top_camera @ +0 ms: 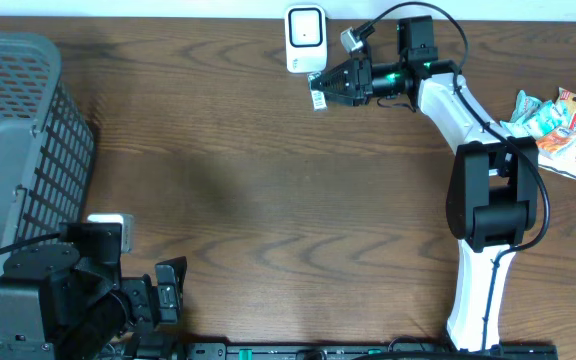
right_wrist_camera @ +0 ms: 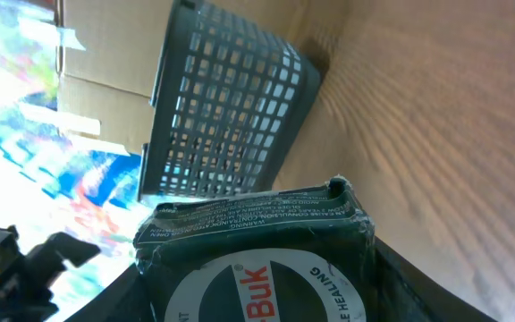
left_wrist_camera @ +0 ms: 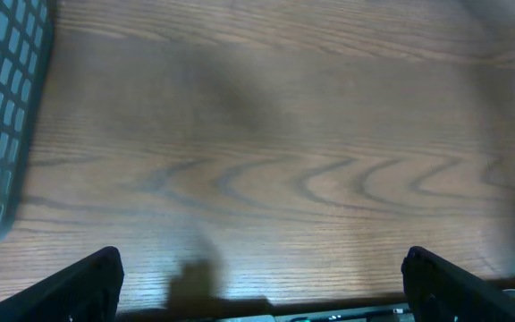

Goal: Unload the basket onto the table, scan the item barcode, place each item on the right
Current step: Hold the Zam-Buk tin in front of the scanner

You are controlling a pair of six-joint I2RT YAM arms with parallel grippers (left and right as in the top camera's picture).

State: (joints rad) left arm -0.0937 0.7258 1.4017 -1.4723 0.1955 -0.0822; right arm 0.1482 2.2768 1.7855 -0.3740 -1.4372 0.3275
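Packet (right_wrist_camera: 257, 259) between right jaws, near white scanner (top_camera: 305, 38).

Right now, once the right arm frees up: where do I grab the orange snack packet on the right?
The orange snack packet lies flat and crinkled, with a green-white packet crowding its upper left in the overhead view. So probably come straight down and pinch across its free lower end; sideways finds no edge. The right gripper is shut on the dark package.

Beside the basket (top_camera: 13, 150), the left arm (top_camera: 58, 295) is blocky and all black, with a black cable (top_camera: 18, 245). Far from the basket, the right arm (top_camera: 483, 190) has white links (top_camera: 453, 110), black joints (top_camera: 488, 195) and a green light (top_camera: 393, 75).
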